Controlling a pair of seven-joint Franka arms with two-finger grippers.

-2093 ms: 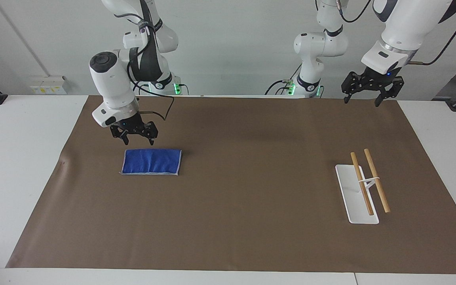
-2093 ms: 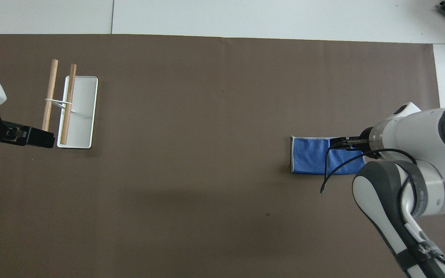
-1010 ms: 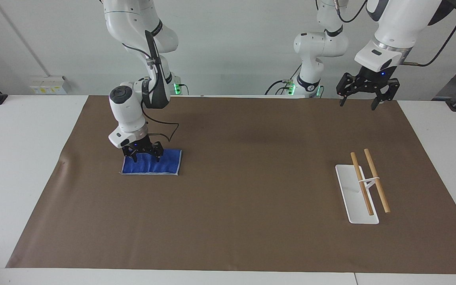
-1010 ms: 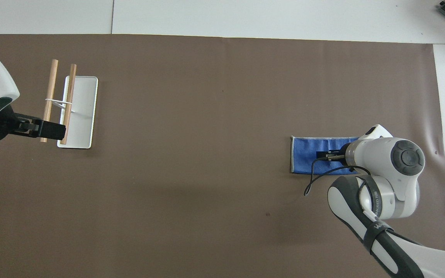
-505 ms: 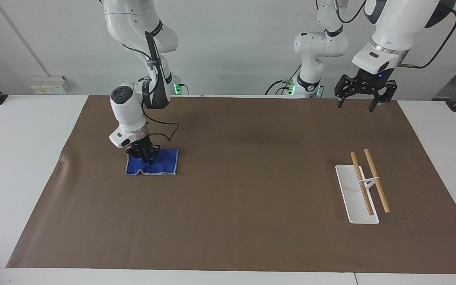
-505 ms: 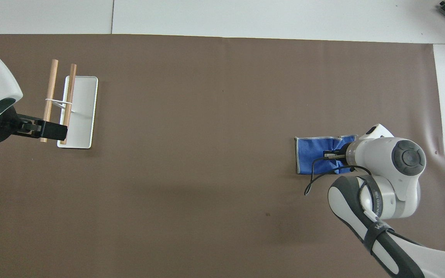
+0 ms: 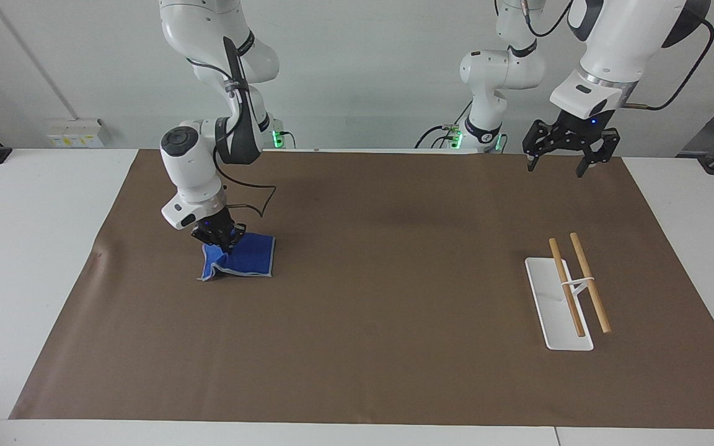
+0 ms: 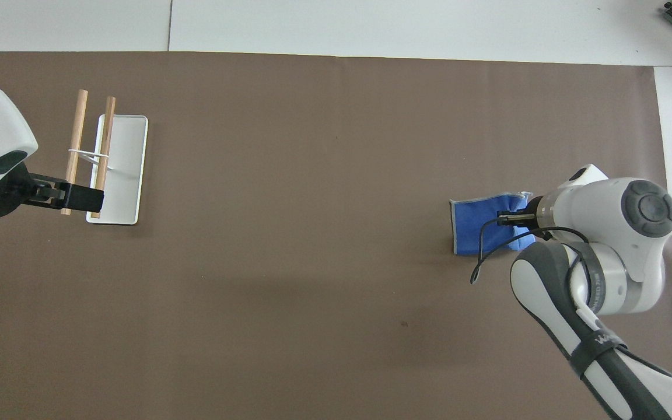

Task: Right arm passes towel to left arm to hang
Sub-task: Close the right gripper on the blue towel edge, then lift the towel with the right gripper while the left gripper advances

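The blue towel (image 7: pixel 246 256) with grey edging lies on the brown mat toward the right arm's end of the table; it also shows in the overhead view (image 8: pixel 478 224). My right gripper (image 7: pixel 221 243) is shut on the towel's middle and lifts it into a peak, while the towel's edges still rest on the mat. In the overhead view my right gripper (image 8: pixel 514 219) is partly hidden by its own wrist. My left gripper (image 7: pixel 560 162) is open and empty, held high over the rack's end nearest the robots; it also shows in the overhead view (image 8: pixel 82 198).
A white rack base (image 7: pixel 554 310) carries two wooden bars (image 7: pixel 589 282) toward the left arm's end of the table; the rack also shows in the overhead view (image 8: pixel 117 169). The brown mat (image 7: pixel 382 310) covers most of the white table.
My right gripper came down onto the flat towel, shut on its middle and has started lifting, bunching the cloth. My left gripper drifted slightly toward the table's middle and stayed open.
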